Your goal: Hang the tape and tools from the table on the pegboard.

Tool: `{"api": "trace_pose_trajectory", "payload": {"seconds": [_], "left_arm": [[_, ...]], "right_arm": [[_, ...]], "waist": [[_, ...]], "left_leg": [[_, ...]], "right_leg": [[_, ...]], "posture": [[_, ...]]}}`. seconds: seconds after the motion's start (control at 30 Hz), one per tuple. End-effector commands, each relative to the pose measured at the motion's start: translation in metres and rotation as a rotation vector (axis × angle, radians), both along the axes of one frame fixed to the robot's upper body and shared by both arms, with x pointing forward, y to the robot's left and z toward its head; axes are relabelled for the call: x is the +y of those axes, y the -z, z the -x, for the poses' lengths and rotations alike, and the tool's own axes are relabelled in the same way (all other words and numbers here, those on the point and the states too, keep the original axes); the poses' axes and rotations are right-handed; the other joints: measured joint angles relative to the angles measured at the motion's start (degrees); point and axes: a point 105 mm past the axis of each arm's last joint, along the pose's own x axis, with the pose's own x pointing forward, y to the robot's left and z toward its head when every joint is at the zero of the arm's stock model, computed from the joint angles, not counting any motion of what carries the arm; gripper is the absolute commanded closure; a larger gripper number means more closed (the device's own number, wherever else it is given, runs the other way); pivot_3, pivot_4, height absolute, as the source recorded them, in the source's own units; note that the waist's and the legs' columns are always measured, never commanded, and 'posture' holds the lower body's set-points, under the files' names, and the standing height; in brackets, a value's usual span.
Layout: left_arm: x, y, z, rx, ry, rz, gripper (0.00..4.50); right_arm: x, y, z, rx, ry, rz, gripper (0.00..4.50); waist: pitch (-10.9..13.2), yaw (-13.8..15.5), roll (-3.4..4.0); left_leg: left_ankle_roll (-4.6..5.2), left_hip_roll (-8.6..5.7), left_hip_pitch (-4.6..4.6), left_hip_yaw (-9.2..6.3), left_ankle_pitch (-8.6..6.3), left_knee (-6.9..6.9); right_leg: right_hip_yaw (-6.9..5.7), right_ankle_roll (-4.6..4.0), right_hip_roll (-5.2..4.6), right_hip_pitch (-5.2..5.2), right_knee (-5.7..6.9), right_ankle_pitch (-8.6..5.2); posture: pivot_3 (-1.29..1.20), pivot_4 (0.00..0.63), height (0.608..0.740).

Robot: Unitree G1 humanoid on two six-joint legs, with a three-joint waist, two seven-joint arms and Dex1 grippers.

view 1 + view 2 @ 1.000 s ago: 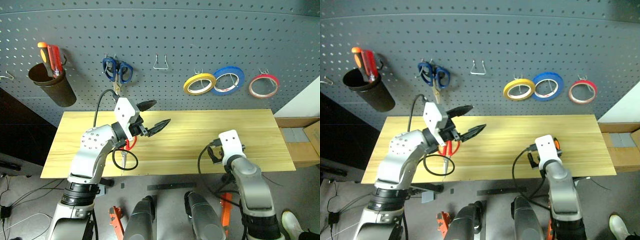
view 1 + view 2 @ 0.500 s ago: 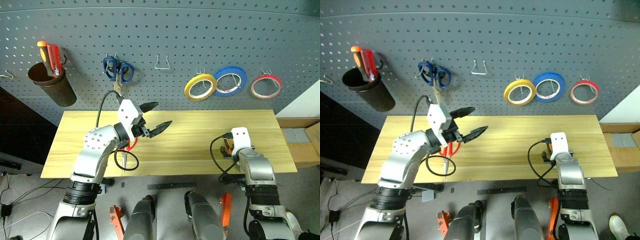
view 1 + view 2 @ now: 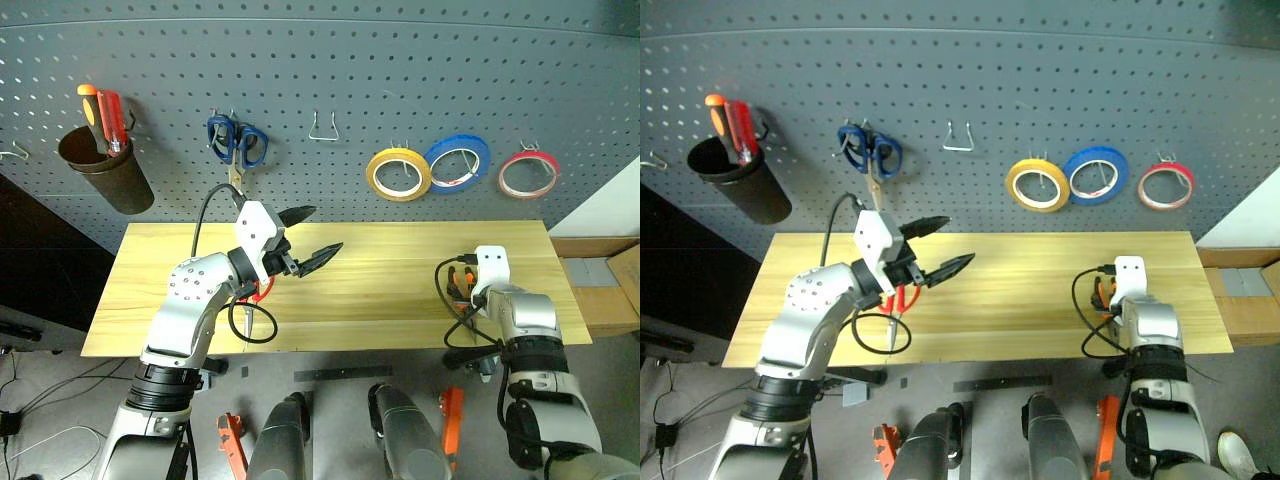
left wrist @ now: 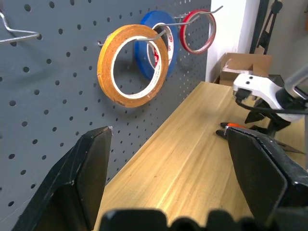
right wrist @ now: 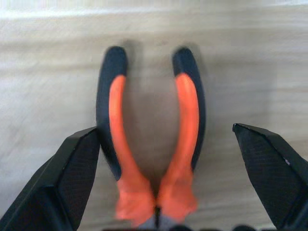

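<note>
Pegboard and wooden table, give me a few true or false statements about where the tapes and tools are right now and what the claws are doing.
1. The yellow-tan tape ring hangs on the dark grey pegboard. True.
2. The orange-and-black-handled pliers hang on a hook. False: they lie on the light wood table, between the open fingers of the right claw.
3. The left claw grips the blue tape roll. False: it is open and empty, and that roll hangs on the board.
4. The blue-handled scissors hang on the pegboard. True.
5. The red-handled scissors lie on the table under the left arm. True.

Orange-black pliers [image 5: 151, 139] flat on table [image 3: 380, 290]
</note>
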Motion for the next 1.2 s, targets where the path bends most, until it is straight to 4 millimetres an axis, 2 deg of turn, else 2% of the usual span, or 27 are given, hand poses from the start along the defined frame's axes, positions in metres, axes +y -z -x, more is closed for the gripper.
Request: {"api": "trace_pose_trajectory", "payload": {"seconds": [0.03, 0.07, 0.17, 0.3, 0.47, 0.5, 0.6, 0.73, 0.87, 1.03, 1.13, 1.2], "left_arm": [[0.000, -0.009, 0.002, -0.045, 0.002, 0.012, 0.47], [0.000, -0.009, 0.002, -0.046, 0.001, 0.012, 0.47], [0.005, -0.008, 0.001, -0.045, -0.022, 0.017, 0.47], [0.011, -0.005, 0.001, -0.030, -0.054, 0.026, 0.47], [0.023, -0.002, 0.001, -0.013, -0.109, 0.052, 0.47], [0.026, -0.003, 0.001, -0.027, -0.118, 0.050, 0.47], [0.043, -0.006, 0.003, -0.015, -0.148, 0.087, 0.47], [0.069, -0.015, -0.001, -0.044, -0.256, 0.136, 0.47], [0.091, -0.024, 0.003, -0.074, -0.333, 0.177, 0.47], [0.099, -0.026, 0.003, -0.082, -0.372, 0.177, 0.47], [0.103, -0.032, 0.004, -0.109, -0.391, 0.183, 0.47], [0.104, -0.037, 0.004, -0.128, -0.400, 0.193, 0.47]], "right_arm": [[-0.004, 0.020, 0.011, 0.091, 0.035, -0.042, 0.03], [-0.003, 0.021, 0.012, 0.099, 0.039, -0.054, 0.03], [0.006, 0.026, 0.016, 0.140, 0.068, -0.138, 0.60], [0.020, 0.022, 0.015, 0.126, 0.070, -0.188, 1.89], [0.038, -0.006, 0.003, -0.020, -0.038, -0.093, 1.90], [0.044, -0.015, 0.001, -0.060, -0.074, -0.071, 1.90], [0.085, -0.060, 0.007, -0.232, -0.258, -0.023, 1.90], [0.132, -0.102, 0.032, -0.403, -0.426, -0.017, 1.90], [0.187, -0.158, 0.057, -0.626, -0.608, -0.027, 1.90], [0.208, -0.210, 0.052, -0.823, -0.690, 0.028, 1.90], [0.220, -0.251, 0.038, -0.952, -0.715, 0.026, 1.90], [0.224, -0.272, 0.028, -1.006, -0.711, 0.020, 1.90]], "waist": [[-0.3, 0.0, -0.07], [-0.4, 0.0, -0.07], [-0.7, 0.0, -0.07], [-0.8, 0.0, -0.07], [-0.8, -0.1, -0.07], [-0.8, -0.1, -0.05], [-0.8, -0.2, 0.02], [-0.8, -0.4, 0.03], [-0.8, -0.3, 0.03], [-0.8, 0.2, 0.01], [-0.8, 0.3, 0.01], [-0.8, 0.3, 0.00]], "left_leg": [[0.00, 0.00, 0.00, 0.00, 0.00, 0.00], [0.00, 0.00, -0.01, 0.00, 0.00, 0.00], [0.00, 0.00, 0.00, -0.01, 0.00, 0.00], [0.00, 0.02, 0.02, -0.01, 0.00, 0.00], [0.00, 0.06, 0.01, 0.00, 0.00, -0.03], [0.00, 0.06, 0.00, 0.00, 0.00, -0.03], [0.00, 0.06, -0.07, -0.02, 0.00, -0.04], [-0.01, 0.10, -0.20, -0.22, -0.01, -0.05], [-0.01, 0.09, -0.20, -0.31, -0.01, -0.05], [-0.02, 0.05, -0.19, -0.34, 0.00, -0.01], [-0.02, 0.04, -0.20, -0.37, 0.00, -0.01], [-0.02, 0.05, -0.19, -0.36, 0.00, -0.04]], "right_leg": [[0.01, 0.00, 0.00, 0.00, -0.01, 0.00], [0.01, 0.00, 0.00, 0.00, -0.01, 0.00], [0.00, 0.00, 0.00, 0.01, -0.01, 0.00], [0.00, 0.00, 0.02, 0.03, -0.01, 0.00], [0.02, 0.00, 0.04, -0.02, 0.00, 0.00], [0.02, 0.00, 0.04, -0.04, 0.01, 0.00], [0.05, 0.00, 0.03, -0.14, 0.02, 0.00], [0.01, 0.01, 0.04, -0.29, 0.04, 0.00], [-0.01, 0.01, 0.04, -0.27, -0.01, -0.01], [-0.04, 0.00, 0.00, -0.25, -0.04, -0.01], [-0.09, -0.01, -0.01, -0.25, -0.06, 0.00], [-0.09, -0.02, -0.01, -0.26, -0.05, 0.01]], "posture": [[-0.13, 0.259, 0.740], [-0.13, 0.259, 0.740], [-0.13, 0.256, 0.740], [-0.13, 0.257, 0.740], [-0.13, 0.258, 0.740], [-0.12, 0.258, 0.740], [-0.13, 0.259, 0.740], [-0.13, 0.260, 0.740], [-0.12, 0.259, 0.740], [-0.11, 0.248, 0.740], [-0.10, 0.239, 0.740], [-0.09, 0.232, 0.740]]}}
